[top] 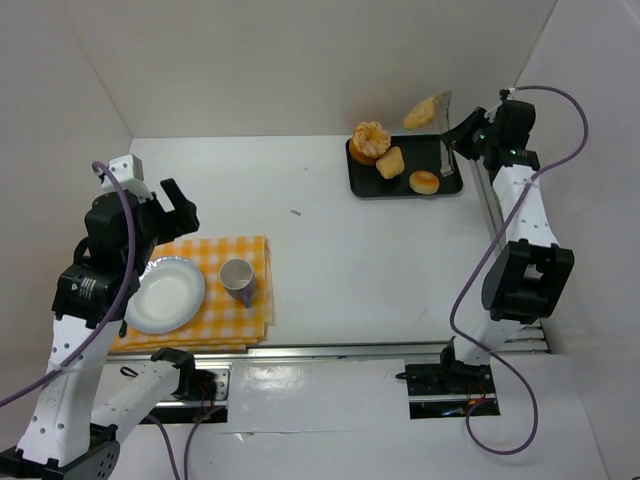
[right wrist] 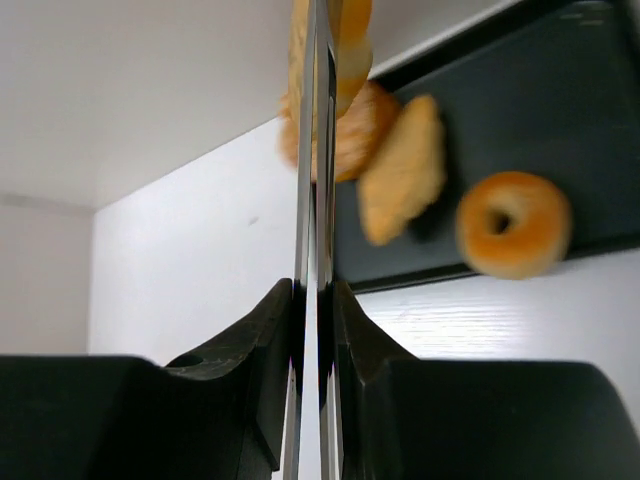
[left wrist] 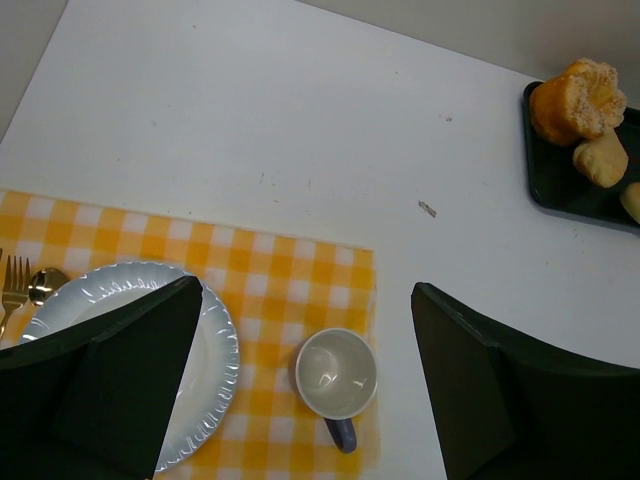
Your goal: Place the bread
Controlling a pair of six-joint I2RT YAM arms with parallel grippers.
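Observation:
My right gripper (top: 462, 140) is shut on metal tongs (top: 446, 128). The tongs pinch a golden piece of bread (top: 420, 112) in the air above the black tray (top: 365, 186) at the back right. In the right wrist view the tongs (right wrist: 312, 150) run up between my fingers (right wrist: 315, 290), with the blurred bread (right wrist: 345, 40) at their tip. The tray holds a round ridged bun (top: 370, 140), a roll (top: 390, 162) and a ring-shaped bread (top: 424, 181). My left gripper (top: 175, 205) is open and empty above the white plate (top: 165, 295).
The plate and a grey-blue cup (top: 237, 277) sit on a yellow checked placemat (top: 250, 250) at the front left. A fork (left wrist: 15, 280) and a spoon (left wrist: 45, 283) lie left of the plate (left wrist: 120, 285). White walls enclose the table at the back and both sides.

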